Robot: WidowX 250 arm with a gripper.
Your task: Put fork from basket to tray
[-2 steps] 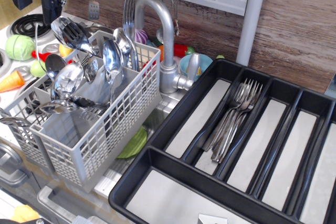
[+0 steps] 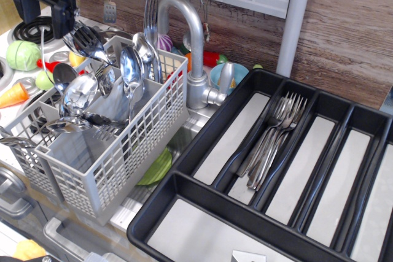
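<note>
The light grey lattice basket (image 2: 126,151) stands at the left, full of steel spoons (image 2: 131,65). One fork (image 2: 150,15) stands upright at the basket's back corner, tines up. Another fork head (image 2: 90,39) shows at the back left, right under my gripper. My black gripper (image 2: 44,13) hangs over the basket's far left corner; its jaws look open and empty. The wide black tray (image 2: 202,204) lies at the right. Several forks (image 2: 273,142) lie in one of the tray's long compartments.
A grey tap (image 2: 190,41) rises just behind the basket, between it and the tray. Toy vegetables (image 2: 23,54) and stove burners lie at the far left. A green plate (image 2: 156,169) sits in the sink under the basket. A grey post (image 2: 295,19) stands behind the tray.
My gripper has come down a little, closer to the cutlery at the basket's back left. Nothing else has moved.
</note>
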